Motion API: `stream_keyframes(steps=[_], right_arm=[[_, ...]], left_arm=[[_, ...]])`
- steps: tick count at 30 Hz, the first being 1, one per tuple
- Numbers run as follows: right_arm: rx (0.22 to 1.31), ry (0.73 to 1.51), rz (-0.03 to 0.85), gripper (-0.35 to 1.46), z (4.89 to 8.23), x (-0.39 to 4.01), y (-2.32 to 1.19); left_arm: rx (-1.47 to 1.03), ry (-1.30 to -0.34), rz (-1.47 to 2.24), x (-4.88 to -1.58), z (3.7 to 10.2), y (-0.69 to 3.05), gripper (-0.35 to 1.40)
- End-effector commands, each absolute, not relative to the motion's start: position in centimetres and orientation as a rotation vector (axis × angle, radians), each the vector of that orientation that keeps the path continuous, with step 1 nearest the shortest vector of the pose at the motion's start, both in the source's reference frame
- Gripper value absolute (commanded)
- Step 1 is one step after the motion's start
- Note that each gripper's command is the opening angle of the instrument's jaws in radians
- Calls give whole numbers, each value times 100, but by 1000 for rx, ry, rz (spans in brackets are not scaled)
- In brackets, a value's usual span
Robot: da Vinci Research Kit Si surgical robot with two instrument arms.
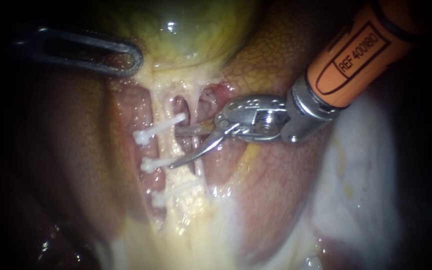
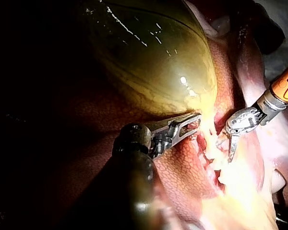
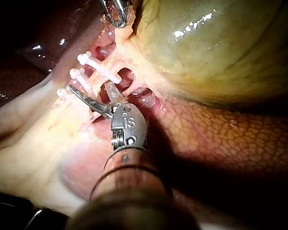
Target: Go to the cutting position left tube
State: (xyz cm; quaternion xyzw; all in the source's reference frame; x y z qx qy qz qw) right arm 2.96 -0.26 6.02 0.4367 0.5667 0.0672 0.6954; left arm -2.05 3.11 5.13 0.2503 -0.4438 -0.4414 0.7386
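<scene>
Facing left tube (image 1: 165, 145) | right instrument (image 1: 173, 148) blades open, gripping nothing | tube just ahead of tips, axis crosswise to blades, w/ clips (image 1: 158, 127) across it | left instrument (image 1: 135, 60) clamped on gallbladder (image 1: 191, 30)

- Three clips (image 1: 152, 164) are crowding the left tube (image 1: 164, 146); I am seeing bare tube between them and above the top one.
- My left instrument (image 1: 126, 56), clamped on the gallbladder (image 1: 186, 35), is closing off the approach from above.

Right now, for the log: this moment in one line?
left instrument: shut on gallbladder | right instrument: open beside left tube
</scene>
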Motion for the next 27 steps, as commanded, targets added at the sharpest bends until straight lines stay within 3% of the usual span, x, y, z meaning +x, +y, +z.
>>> stream_keyframes(steps=[1,7,18,27], right_arm=[[979,1277,145,79,601,298,-26],[1027,1339,103,74,598,313,-27],[1084,1413,162,80,581,331,-33],[1128,1479,202,86,548,335,-26]], left_arm=[[549,-974,-969,-205,513,311,-35],[549,-974,-969,-205,513,311,-35],[549,-974,-969,-206,513,311,-35],[549,-974,-969,-205,513,311,-35]])
